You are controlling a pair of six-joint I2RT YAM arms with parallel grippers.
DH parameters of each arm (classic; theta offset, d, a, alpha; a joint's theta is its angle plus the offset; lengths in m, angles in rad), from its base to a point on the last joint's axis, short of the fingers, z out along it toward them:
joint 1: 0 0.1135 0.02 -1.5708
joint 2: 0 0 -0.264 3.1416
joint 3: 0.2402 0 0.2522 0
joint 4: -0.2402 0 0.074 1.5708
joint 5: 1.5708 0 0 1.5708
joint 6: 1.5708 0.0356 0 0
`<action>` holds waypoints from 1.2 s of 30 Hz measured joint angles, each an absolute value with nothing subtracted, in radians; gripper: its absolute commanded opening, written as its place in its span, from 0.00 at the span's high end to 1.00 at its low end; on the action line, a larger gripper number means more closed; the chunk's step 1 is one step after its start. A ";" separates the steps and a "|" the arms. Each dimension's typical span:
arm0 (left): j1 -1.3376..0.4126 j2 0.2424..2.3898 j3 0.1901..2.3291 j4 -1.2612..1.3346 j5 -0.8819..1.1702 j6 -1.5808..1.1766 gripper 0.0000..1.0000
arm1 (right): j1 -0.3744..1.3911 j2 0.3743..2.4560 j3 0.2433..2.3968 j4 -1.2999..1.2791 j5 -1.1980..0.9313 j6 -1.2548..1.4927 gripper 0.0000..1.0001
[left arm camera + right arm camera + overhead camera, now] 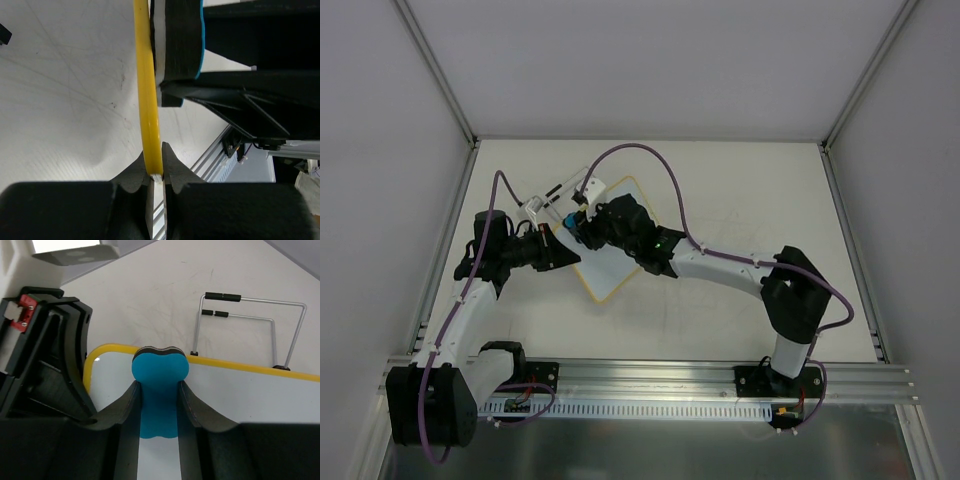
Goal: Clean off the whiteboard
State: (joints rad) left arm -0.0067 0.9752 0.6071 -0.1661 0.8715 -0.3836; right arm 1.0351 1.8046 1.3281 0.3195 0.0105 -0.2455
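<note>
Table (740, 200) first: the whiteboard (608, 275) is held up above it centre-left of the top view, turned diagonal. The left claw (156, 167) is pinched on its yellow rim. The right claw (160, 390) is clamped on the eraser (160, 367), which is down at the board's left corner. So I reckon the wipe runs rightward in that frame, along the long edge.

whiteboard (605, 270) above left-centre of table (740, 190) | eraser (160, 370) on whiteboard | wire stand (223, 296) behind whiteboard
</note>
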 measured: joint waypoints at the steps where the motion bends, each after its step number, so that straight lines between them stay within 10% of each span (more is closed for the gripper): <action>1: -0.007 0.975 0.607 -0.170 0.872 -0.383 1.00 | 1.040 1.802 1.324 0.321 0.010 -0.246 1.00; 36: -0.019 0.976 0.606 -0.143 0.886 -0.372 1.00 | 0.772 1.708 0.963 0.322 0.061 -0.020 1.00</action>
State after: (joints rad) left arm -0.0189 0.9760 0.6064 -0.1429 0.8856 -0.3721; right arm 0.7715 1.7081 0.9630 0.3218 0.0612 -0.0204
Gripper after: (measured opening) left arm 0.044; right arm 0.315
